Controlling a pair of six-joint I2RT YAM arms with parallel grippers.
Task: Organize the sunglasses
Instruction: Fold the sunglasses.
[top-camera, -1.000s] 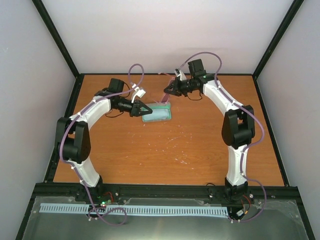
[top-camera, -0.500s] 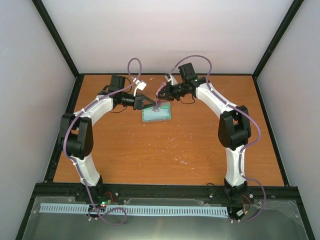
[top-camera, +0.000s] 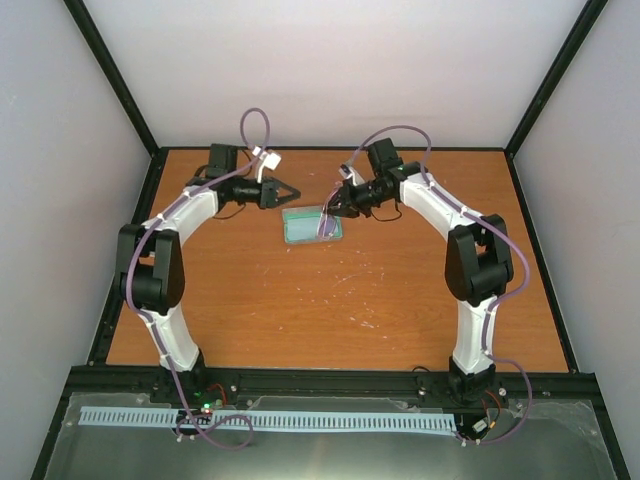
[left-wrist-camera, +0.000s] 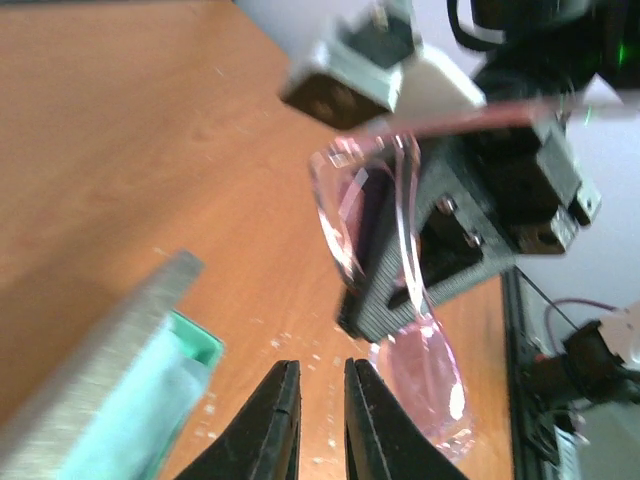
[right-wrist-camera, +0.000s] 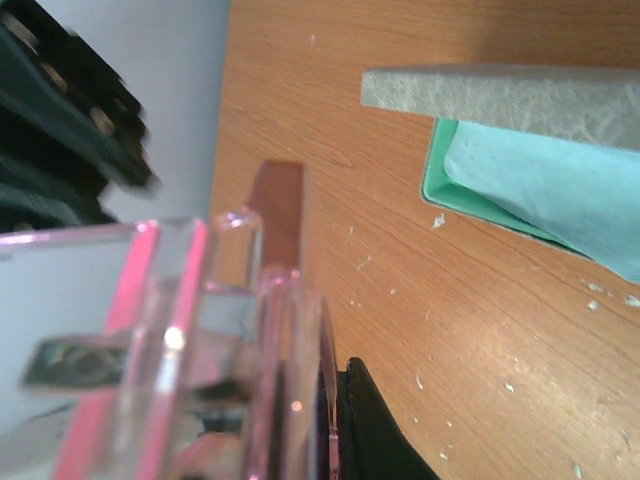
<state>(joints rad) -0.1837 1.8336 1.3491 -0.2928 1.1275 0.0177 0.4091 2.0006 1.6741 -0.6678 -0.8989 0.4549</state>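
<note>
The sunglasses (top-camera: 326, 218), with a thin pink frame and pinkish lenses, hang in my right gripper (top-camera: 338, 207), which is shut on them just above the right end of the open grey case (top-camera: 303, 228). In the right wrist view the frame (right-wrist-camera: 270, 330) fills the near left beside one black finger (right-wrist-camera: 375, 430), and the case (right-wrist-camera: 520, 100) lies beyond. My left gripper (top-camera: 289, 190) is back left of the case. Its fingers stand nearly together, empty (left-wrist-camera: 322, 375). In its view the sunglasses (left-wrist-camera: 425, 375) hang ahead and the case (left-wrist-camera: 110, 370) is at the left.
The case's teal lining holds a pale cloth (right-wrist-camera: 560, 185). The orange table (top-camera: 330, 300) has black frame rails at its edges and white walls behind. The right gripper's black body (left-wrist-camera: 490, 200) is close in front of the left gripper.
My left gripper has drawn back toward the far wall, away from the sunglasses and the case. My right gripper has carried the sunglasses down over the right end of the case.
</note>
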